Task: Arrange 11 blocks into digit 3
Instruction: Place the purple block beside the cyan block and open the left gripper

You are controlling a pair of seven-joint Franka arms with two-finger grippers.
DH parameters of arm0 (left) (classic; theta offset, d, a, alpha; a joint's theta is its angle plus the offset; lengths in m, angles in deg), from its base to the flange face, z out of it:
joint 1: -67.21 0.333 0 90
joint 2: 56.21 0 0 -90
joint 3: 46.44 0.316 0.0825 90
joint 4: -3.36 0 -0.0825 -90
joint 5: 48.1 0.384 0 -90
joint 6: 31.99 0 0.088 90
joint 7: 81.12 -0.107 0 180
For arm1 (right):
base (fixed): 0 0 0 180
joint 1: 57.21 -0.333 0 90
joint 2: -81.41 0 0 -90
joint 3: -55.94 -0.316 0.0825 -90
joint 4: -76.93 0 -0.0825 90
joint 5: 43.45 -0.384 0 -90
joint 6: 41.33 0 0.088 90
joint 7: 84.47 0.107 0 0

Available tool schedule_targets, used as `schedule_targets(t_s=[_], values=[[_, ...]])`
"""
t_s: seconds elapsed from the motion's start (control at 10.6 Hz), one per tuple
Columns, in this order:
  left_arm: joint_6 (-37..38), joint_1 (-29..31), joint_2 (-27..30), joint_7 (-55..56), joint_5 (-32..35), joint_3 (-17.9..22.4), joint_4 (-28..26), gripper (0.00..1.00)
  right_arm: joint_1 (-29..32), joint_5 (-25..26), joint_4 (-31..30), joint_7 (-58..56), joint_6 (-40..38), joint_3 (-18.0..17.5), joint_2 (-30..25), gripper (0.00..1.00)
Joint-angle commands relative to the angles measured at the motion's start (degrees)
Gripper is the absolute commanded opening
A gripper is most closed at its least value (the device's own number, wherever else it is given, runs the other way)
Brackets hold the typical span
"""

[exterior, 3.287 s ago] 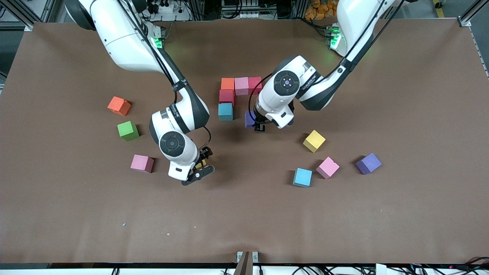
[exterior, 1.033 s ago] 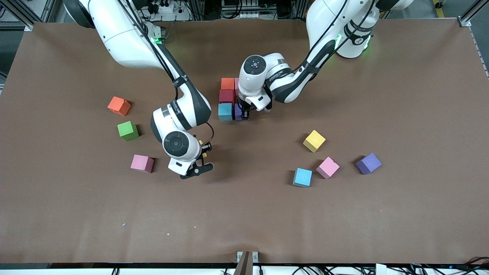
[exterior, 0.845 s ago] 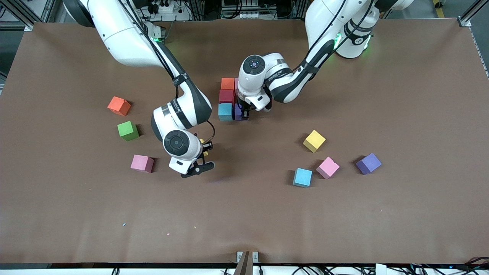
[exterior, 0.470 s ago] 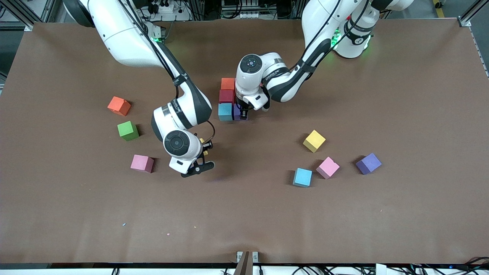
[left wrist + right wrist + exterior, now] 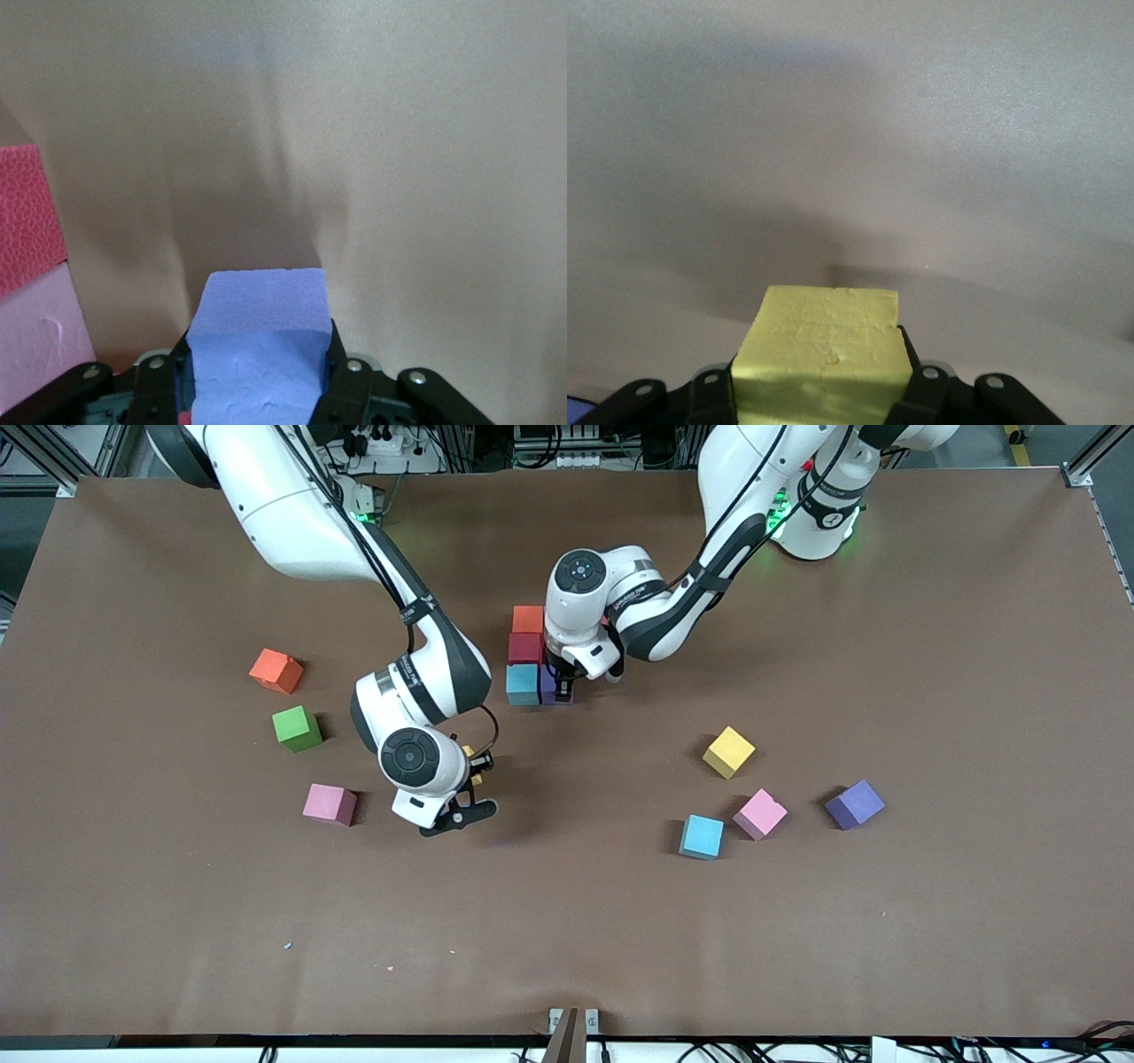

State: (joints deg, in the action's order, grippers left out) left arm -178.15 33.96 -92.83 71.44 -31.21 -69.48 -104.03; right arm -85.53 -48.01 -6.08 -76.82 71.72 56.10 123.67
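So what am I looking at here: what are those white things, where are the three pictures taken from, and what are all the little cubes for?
The white things are two robot arms with two-finger grippers. The big picture looks down on the brown table from a camera facing them; the two close-ups come from cameras on each wrist. The left gripper holds a purple cube, placing it beside the light blue cube of a started figure that also shows an orange cube and a red cube. The right gripper holds a yellow cube over bare table. Loose cubes lie around, such as a green cube and a second yellow cube.
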Motion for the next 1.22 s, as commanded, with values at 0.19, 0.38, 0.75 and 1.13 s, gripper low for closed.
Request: schedule_targets(t_s=[0.19,0.38,0.75,1.13], values=[[-0.18,-0.68,-0.48,1.69,1.83,0.45,0.86,0.26,0.28,-0.89,-0.57,0.79,-0.02,-0.51,-0.78,0.18],[-0.18,-0.68,-0.48,1.69,1.83,0.46,0.86,0.31,0.28,-1.07,-0.57,0.96,-0.02,-0.51,-0.78,0.18],[-0.09,-0.67,-0.48,1.43,2.0,0.54,1.12,1.0,-0.51,-1.24,-0.4,5.17,0.15,-0.6,-0.78,0.18],[0.26,-0.59,0.4,1.43,2.44,0.63,1.12,1.0,-0.51,-3.7,-0.66,5.53,0.15,-0.51,-0.6,0.18]])
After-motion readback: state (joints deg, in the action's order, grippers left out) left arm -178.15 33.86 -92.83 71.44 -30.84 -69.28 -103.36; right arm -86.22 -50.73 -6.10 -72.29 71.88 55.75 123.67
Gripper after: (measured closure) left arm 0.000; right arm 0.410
